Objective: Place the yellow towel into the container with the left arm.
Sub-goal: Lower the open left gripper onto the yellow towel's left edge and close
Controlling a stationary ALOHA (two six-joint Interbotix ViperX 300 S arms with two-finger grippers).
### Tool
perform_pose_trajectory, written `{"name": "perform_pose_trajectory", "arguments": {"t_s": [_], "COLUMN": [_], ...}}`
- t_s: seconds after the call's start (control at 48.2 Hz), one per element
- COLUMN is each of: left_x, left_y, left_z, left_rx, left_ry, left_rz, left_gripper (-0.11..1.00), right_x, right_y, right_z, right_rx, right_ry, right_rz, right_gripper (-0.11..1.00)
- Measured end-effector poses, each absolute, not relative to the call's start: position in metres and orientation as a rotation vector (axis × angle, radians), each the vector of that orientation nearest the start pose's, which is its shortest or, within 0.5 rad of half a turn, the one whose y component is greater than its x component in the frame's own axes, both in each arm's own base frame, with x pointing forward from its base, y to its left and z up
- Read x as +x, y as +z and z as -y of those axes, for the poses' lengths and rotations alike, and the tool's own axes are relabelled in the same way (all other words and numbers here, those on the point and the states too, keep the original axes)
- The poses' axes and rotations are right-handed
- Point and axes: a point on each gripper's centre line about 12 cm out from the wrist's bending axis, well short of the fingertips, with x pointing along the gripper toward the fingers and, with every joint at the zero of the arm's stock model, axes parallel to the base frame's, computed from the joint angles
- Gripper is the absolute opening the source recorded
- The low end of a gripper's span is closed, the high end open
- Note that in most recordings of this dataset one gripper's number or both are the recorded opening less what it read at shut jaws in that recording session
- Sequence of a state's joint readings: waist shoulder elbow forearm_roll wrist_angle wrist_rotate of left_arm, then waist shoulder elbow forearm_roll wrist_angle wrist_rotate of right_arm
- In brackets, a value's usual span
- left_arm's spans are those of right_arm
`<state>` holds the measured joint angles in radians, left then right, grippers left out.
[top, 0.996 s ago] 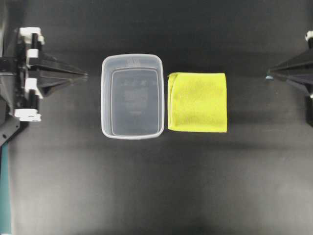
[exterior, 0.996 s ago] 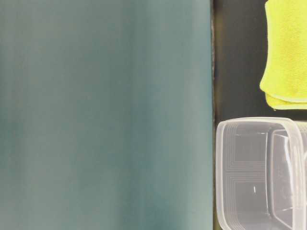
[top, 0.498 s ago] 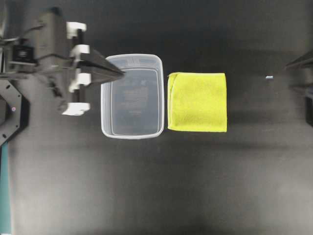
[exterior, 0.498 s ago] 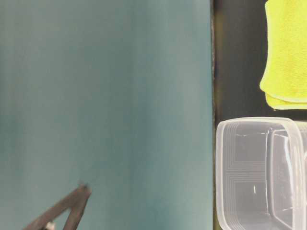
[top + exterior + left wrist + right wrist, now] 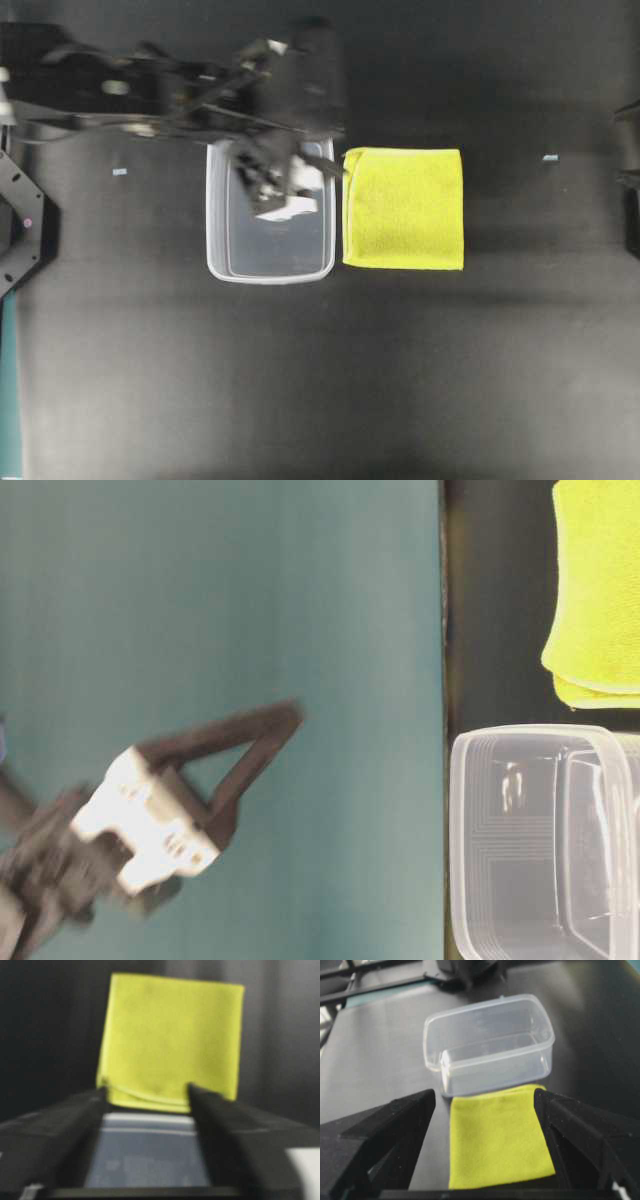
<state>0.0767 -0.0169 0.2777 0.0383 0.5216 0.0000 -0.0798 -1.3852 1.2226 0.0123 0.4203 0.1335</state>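
Counter [image 5: 300,380]: black matte surface carrying both items.
Left arm [image 5: 130,85]: black, blurred, reaching in from 9 o'clock over the container's upper rim.
Left gripper [image 5: 147,1094]: released, fingers spread; in the wrist view their tips frame the near edge of the yellow towel.
Container [image 5: 225,255]: clear plastic tub, upright, nothing inside it, at counter centre.
Yellow towel [image 5: 404,209]: folded square, flat on the counter, just beside the container at its 3 o'clock, outside it.
Right gripper [image 5: 485,1097]: released, fingers wide apart, at the far 3 o'clock edge, well apart from the towel.
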Motion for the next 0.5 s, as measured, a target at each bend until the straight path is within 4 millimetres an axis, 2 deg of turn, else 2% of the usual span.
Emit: {"name": "perform_pose_trajectory", "arguments": {"t_s": [0.062,0.104,0.27,0.373,0.498], "left_x": [0.447,0.458,0.493,0.511,0.521], "left_y": [0.258,0.250,0.226,0.201,0.175], "left_z": [-0.036,-0.036,-0.034,-0.034,-0.033], "left_rx": [0.023,0.028,0.044,0.063,0.081], "left_ry": [0.070,0.065,0.048,0.035,0.019], "left_rz": [-0.841,-0.873,-0.959,-1.006,-1.047], "left_gripper": [0.87,0.90,0.91,0.91,0.91], "right_x": [0.126,0.126,0.126,0.126,0.124], "right_y": [0.259,0.257,0.256,0.257,0.259], "right_z": [0.010,0.010,0.010,0.010,0.009], "right_rx": [0.155,0.155,0.154,0.154,0.154], "right_ry": [-0.093,-0.094,-0.092,-0.093,-0.091], "right_rz": [-0.246,-0.245,-0.243,-0.235,-0.223], "right_gripper": [0.77,0.77,0.77,0.77,0.77]}}
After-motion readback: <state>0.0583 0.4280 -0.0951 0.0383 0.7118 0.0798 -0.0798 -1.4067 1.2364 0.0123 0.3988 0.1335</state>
